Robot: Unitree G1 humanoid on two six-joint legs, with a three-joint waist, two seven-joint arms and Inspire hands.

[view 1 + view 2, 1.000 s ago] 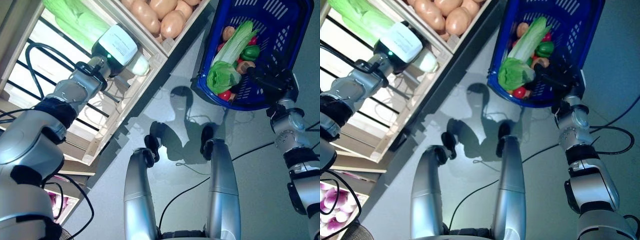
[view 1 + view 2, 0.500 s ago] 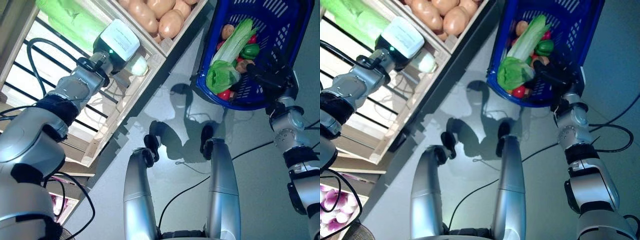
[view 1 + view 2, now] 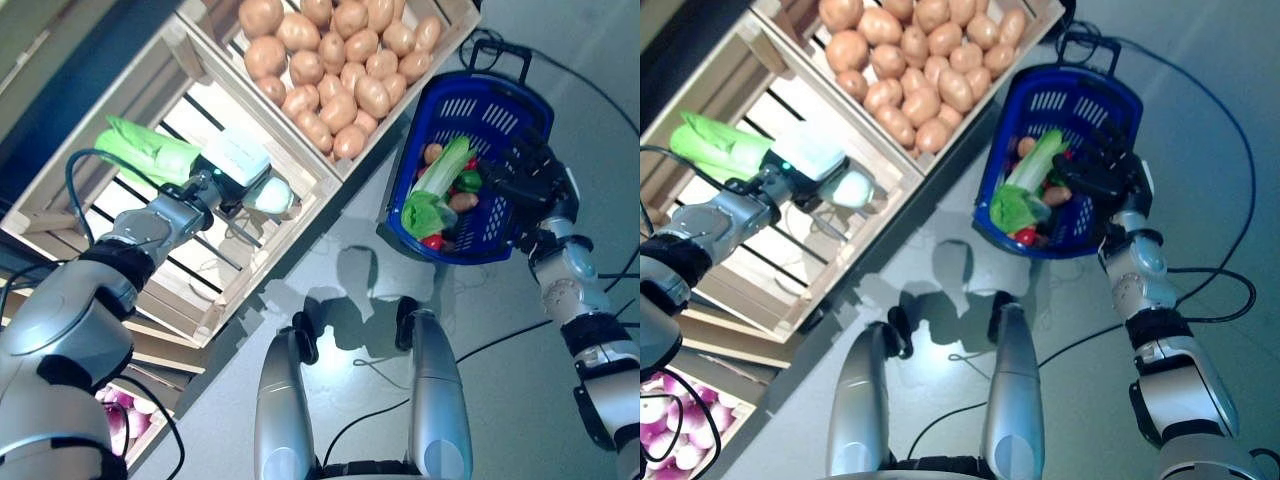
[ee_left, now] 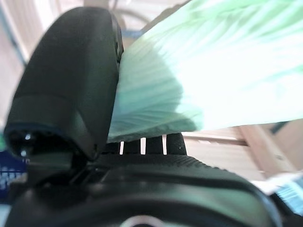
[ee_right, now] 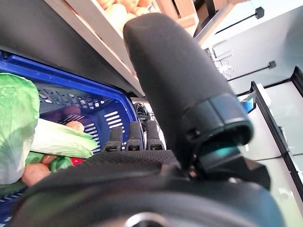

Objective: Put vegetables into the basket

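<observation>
While the left hand [image 3: 238, 172] clasps it, the cabbage [image 3: 150, 155] lies lengthwise along the crate [image 3: 205, 305].

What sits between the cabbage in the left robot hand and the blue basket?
The wooden crate of potatoes lies between the cabbage, held by the left robot hand, and the basket, shown in the eye views.
</observation>
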